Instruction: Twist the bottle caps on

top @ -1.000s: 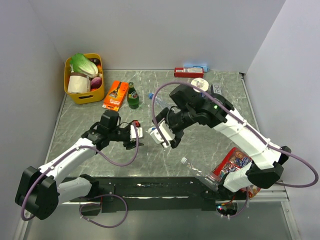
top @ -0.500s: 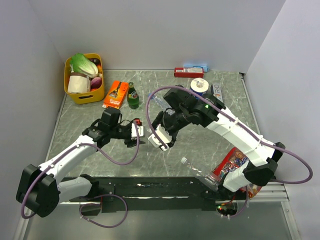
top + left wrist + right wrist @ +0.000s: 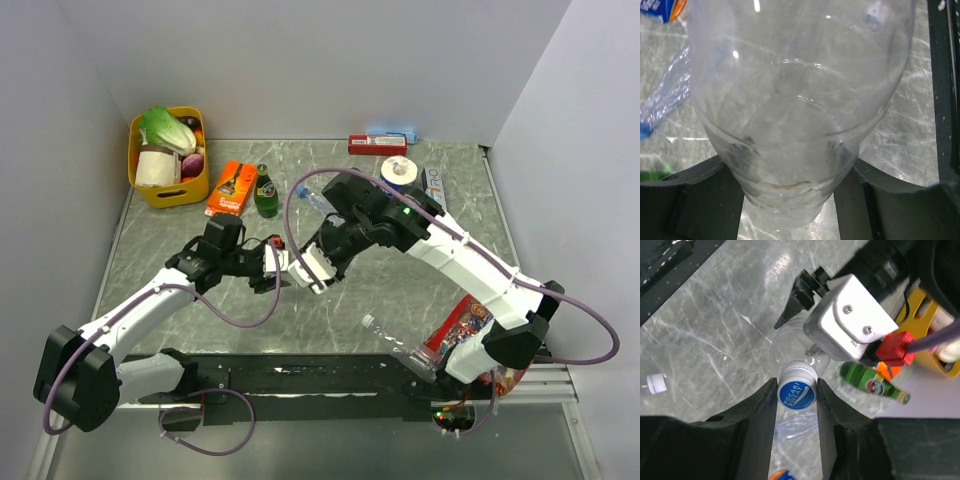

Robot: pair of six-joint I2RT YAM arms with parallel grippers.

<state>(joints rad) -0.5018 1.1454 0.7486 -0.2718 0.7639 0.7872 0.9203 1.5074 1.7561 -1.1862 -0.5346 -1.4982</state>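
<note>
My left gripper (image 3: 272,270) is shut on a clear bottle (image 3: 795,125), which fills the left wrist view between the dark fingers (image 3: 705,205). My right gripper (image 3: 797,395) is shut on a blue bottle cap (image 3: 797,392) printed "POCARI SWEAT". The cap sits right over the mouth end of that bottle (image 3: 790,347). In the top view the right gripper (image 3: 302,267) meets the left one at the table's middle. A second clear bottle (image 3: 312,198) with a blue cap on lies behind them. A third clear bottle (image 3: 388,338) lies at the front.
A dark green glass bottle (image 3: 265,192) and an orange box (image 3: 230,188) stand at the back left, beside a yellow basket (image 3: 165,188). A blue-and-white paper roll (image 3: 398,170) and a red box (image 3: 377,145) are at the back. A snack bag (image 3: 465,325) lies at the right front.
My right gripper has just closed on the cap, at the mouth of the bottle in my left gripper. The left arm has hardly moved.
</note>
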